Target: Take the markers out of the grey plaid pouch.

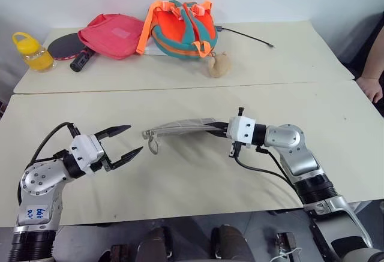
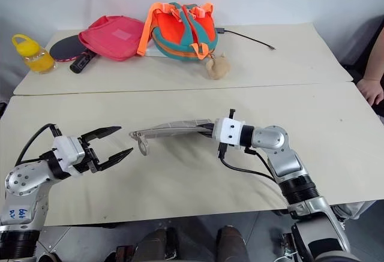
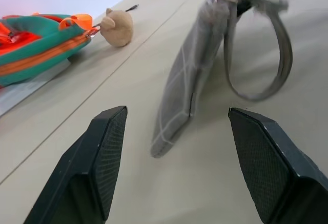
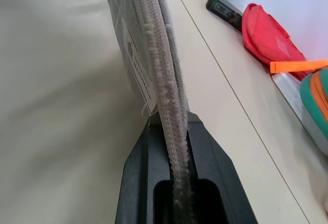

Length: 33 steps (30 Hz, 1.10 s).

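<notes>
- Above the worktop point(image 1: 180, 214), the right claw point(image 1: 217, 129) is clamped on one end of the pouch point(image 1: 183, 126), holding it level in the air.
- Just beside the pouch's loop point(image 1: 153, 145), the left claw point(image 1: 128, 141) hangs wide open, empty, pointing at the pouch.

Backpack point(image 1: 180, 28), pink bag point(image 1: 114, 34) — yellow bottle point(image 1: 33, 52) beside.
</notes>
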Available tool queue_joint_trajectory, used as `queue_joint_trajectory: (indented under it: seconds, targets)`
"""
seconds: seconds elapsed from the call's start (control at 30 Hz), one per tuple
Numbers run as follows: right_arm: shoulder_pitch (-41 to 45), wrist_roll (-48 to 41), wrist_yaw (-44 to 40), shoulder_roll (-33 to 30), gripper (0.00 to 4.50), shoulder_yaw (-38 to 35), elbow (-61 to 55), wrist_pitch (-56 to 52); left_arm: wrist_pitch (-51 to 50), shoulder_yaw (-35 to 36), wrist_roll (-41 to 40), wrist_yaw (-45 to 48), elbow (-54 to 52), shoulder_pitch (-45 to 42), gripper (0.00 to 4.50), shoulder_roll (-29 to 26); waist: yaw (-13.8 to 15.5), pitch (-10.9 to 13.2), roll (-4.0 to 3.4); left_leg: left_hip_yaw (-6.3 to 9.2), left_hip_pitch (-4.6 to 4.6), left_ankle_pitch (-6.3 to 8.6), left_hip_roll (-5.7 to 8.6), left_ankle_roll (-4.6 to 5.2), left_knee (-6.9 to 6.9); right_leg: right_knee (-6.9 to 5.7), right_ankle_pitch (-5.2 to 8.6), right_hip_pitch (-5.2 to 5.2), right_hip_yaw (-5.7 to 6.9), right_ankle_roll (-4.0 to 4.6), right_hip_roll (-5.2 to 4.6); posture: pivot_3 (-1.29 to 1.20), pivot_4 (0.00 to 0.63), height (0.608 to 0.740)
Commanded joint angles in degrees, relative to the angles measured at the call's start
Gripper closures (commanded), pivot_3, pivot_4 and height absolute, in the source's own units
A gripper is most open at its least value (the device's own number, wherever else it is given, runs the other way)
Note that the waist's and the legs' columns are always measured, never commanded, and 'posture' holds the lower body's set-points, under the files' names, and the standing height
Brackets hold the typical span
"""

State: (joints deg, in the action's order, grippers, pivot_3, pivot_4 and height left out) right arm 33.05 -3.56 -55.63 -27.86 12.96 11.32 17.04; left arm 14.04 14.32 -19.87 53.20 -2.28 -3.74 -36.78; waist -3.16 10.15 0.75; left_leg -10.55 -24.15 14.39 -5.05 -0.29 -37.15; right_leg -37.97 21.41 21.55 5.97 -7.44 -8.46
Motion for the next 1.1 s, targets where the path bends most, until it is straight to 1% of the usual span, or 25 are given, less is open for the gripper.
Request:
queue_joint_trajectory:
  seconds: [0.03, 0.33, 0.43, 0.5, 0.53, 0.6, 0.7, 0.73, 0.9, 0.93, 1.03, 1.1]
  targets:
    - [-0.2, -1.9, -0.2, 0.2, 4.5, -1.2, -2.6, 0.0, 1.6, -0.3, 0.0, -0.2, 0.3, -1.0, 1.15, 0.3, 0.0, 0.0, 0.0, 0.0, 0.0, 0.0, 0.0, 0.0, 0.0, -0.01, 0.0, 0.0, 0.0, 0.0, 0.0, 0.0, 0.15, 0.74]
    - [-1.4, -1.8, 0.2, 0.2, 4.5, -1.1, -3.9, -0.6, 0.0, -4.6, 0.1, -0.4, 1.3, -4.1, 1.15, 2.5, 0.0, 0.0, 0.0, 0.0, 0.0, 0.0, 0.0, 0.0, 0.0, -0.01, 0.0, 0.0, 0.0, 0.0, 0.0, 0.0, 0.15, 0.74]
    - [-1.7, -1.8, 0.3, 0.1, 4.5, -1.3, -4.3, -0.9, 0.2, -5.0, 0.2, -0.2, 1.8, -4.3, 1.77, 2.5, 0.0, 0.0, 0.0, 0.0, 0.0, 0.0, 0.0, 0.0, 0.0, 0.0, 0.0, 0.0, 0.0, 0.0, 0.0, 0.0, 0.15, 0.74]
    - [-1.8, -1.7, 0.4, 0.0, 4.5, -1.4, -4.7, -1.1, 0.7, -5.1, 0.4, -0.1, 2.3, -4.3, 2.37, 2.4, 0.0, 0.0, 0.0, 0.0, 0.0, 0.0, 0.0, 0.0, 0.0, 0.0, 0.0, 0.0, 0.0, 0.0, 0.0, 0.0, 0.15, 0.74]
    - [-1.9, -1.7, 0.5, 0.0, 4.5, -1.4, -4.8, -1.2, 0.8, -5.1, 0.4, -0.1, 2.6, -4.3, 2.8, 2.4, 0.0, 0.0, 0.0, 0.0, 0.0, 0.0, 0.0, 0.0, 0.0, 0.0, 0.0, 0.0, 0.0, 0.0, 0.0, 0.0, 0.15, 0.74]
    - [-2.0, -1.7, 0.5, -0.1, 4.5, -1.4, -5.0, -1.3, 1.0, -5.0, 0.4, -0.1, 2.8, -4.3, 3.32, 2.4, 0.0, 0.0, 0.0, 0.0, 0.0, 0.0, 0.0, 0.0, -0.01, 0.0, 0.0, 0.0, 0.0, 0.0, 0.0, 0.0, 0.15, 0.74]
    - [-2.2, -1.5, 0.5, -0.3, 4.5, -1.4, -4.9, -1.3, 1.2, -5.0, 0.1, 0.1, 2.8, -4.3, 4.35, 2.5, 0.0, 0.0, 0.0, 0.0, 0.0, 0.0, 0.0, 0.0, -0.01, 0.0, 0.0, 0.0, 0.0, 0.0, 0.0, 0.0, 0.15, 0.74]
    - [-2.3, -1.4, 0.5, -0.3, 4.5, -1.3, -4.9, -1.3, 1.3, -4.9, 0.1, 0.1, 2.8, -4.2, 4.47, 2.5, 0.0, 0.0, 0.0, 0.0, 0.0, 0.0, 0.0, 0.0, -0.01, 0.0, 0.0, 0.0, 0.0, 0.0, 0.0, 0.0, 0.15, 0.74]
    - [-2.2, -1.4, 0.6, -0.6, 4.5, -1.6, -4.7, -1.9, 1.6, -4.8, 0.1, 0.2, 2.9, -3.9, 4.47, 2.4, 0.0, 0.0, 0.0, 0.0, 0.0, 0.0, 0.0, 0.0, -0.01, 0.0, 0.0, 0.0, 0.0, 0.0, 0.0, 0.0, 0.15, 0.74]
    - [-2.1, -2.7, -0.4, -0.7, 4.5, -1.7, -5.0, -3.4, 1.8, -4.7, 0.1, 0.1, 2.9, -3.8, 4.47, 2.5, 0.0, 0.0, 0.0, 0.0, 0.0, 0.0, 0.0, 0.0, -0.01, 0.0, 0.0, 0.0, 0.0, 0.0, 0.0, 0.0, 0.15, 0.74]
    - [-1.7, -5.9, -1.5, -0.6, 3.67, -2.6, -6.6, -6.7, 1.7, -4.7, 0.1, -0.4, 3.0, -3.8, 4.5, 2.8, 0.0, 0.0, 0.0, 0.0, 0.0, 0.0, 0.0, 0.0, -0.01, 0.0, 0.0, -0.01, 0.0, 0.0, 0.0, 0.0, 0.15, 0.74]
    - [-1.6, -7.5, -1.9, -0.7, 3.02, -3.3, -7.9, -8.5, 1.7, -4.7, 0.1, -0.6, 3.1, -3.7, 4.5, 3.0, 0.0, 0.0, 0.0, 0.01, 0.0, 0.0, 0.0, 0.0, -0.01, 0.0, 0.0, -0.01, 0.0, 0.0, 0.0, 0.0, 0.15, 0.74]
